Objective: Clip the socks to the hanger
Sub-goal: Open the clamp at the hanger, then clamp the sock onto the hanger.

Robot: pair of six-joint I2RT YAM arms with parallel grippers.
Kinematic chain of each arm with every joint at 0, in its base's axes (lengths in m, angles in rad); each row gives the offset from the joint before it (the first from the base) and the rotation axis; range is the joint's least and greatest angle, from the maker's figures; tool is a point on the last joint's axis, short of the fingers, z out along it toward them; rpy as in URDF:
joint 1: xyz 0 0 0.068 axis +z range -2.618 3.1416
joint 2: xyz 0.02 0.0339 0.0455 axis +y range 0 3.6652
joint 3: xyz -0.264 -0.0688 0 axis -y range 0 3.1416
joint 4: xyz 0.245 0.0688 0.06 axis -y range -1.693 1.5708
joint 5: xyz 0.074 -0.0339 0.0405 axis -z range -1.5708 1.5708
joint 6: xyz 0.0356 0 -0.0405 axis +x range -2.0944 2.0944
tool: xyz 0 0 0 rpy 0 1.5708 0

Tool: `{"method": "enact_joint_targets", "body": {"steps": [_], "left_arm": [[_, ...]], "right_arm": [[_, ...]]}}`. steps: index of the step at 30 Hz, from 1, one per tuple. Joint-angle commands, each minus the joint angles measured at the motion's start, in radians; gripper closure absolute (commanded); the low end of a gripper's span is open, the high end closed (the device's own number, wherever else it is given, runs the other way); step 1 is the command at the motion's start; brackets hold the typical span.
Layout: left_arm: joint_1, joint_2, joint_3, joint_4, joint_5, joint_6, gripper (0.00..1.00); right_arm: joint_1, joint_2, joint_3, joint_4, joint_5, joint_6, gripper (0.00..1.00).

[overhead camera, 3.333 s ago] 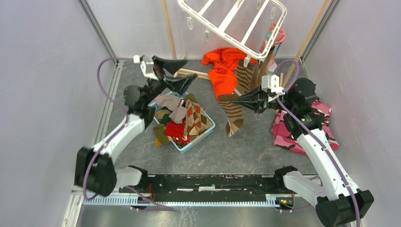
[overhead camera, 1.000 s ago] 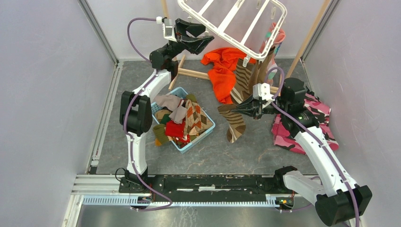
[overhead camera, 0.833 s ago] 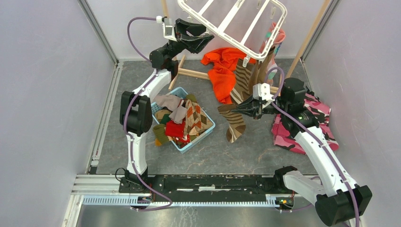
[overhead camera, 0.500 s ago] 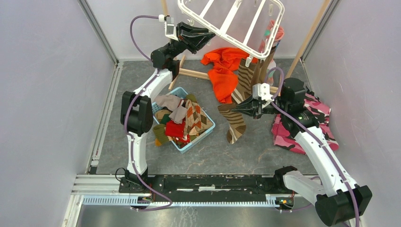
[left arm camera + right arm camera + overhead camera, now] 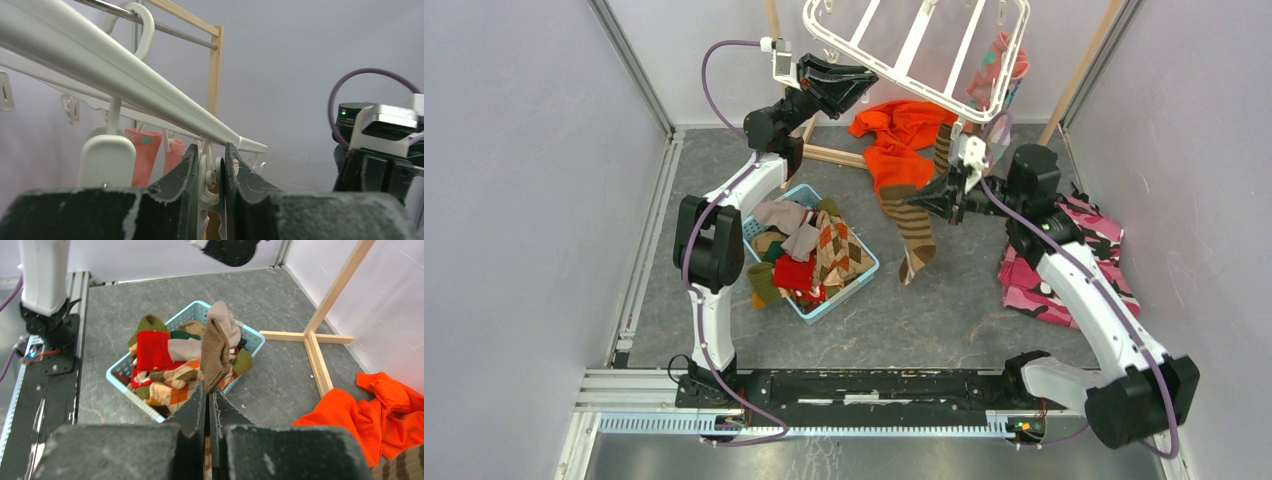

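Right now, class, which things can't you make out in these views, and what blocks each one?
Left wrist: the left fingers hide the bottom of the clip under the hanger.
Right wrist: the right fingers cover their grip on the striped sock.
Top: the hanger's far side runs off the upper edge.
Top, right wrist: socks on top hide what lies deeper in the basket.

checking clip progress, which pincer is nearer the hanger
Left. The left pincer pinches a clip on the hanger; the right pincer holds a striped sock below it, apart.
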Motion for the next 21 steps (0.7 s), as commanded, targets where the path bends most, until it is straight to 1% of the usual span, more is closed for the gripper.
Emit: {"method": "enact_joint_targets", "body": {"steps": [1, 4, 6, 9, 13, 17, 21], "left_arm": [[-0.007, -0.082, -0.021, 0.015, -0.041, -0.073, 0.93], [-0.007, -0.087, -0.031, 0.021, -0.060, -0.116, 0.93], [-0.007, -0.088, -0.031, 0.021, -0.074, -0.158, 0.93], [-0.006, -0.090, -0.027, 0.008, -0.094, -0.212, 0.94], [-0.007, -0.088, -0.009, -0.037, -0.125, -0.281, 0.94], [-0.009, -0.084, 0.005, -0.051, -0.131, -0.324, 0.94], [-0.009, -0.085, 0.007, -0.044, -0.131, -0.343, 0.94]], "right_arm": [[0.057, 0.082, 0.131, 0.137, 0.168, 0.171, 1.00], [0.100, 0.128, 0.180, 0.172, 0.314, 0.275, 1.00], [0.119, 0.161, 0.211, 0.184, 0.359, 0.326, 1.00], [0.131, 0.206, 0.256, 0.202, 0.384, 0.404, 1.00], [0.138, 0.236, 0.281, 0.269, 0.421, 0.512, 1.00], [0.137, 0.263, 0.302, 0.276, 0.489, 0.590, 1.00], [0.138, 0.297, 0.336, 0.286, 0.463, 0.634, 1.00]]}}
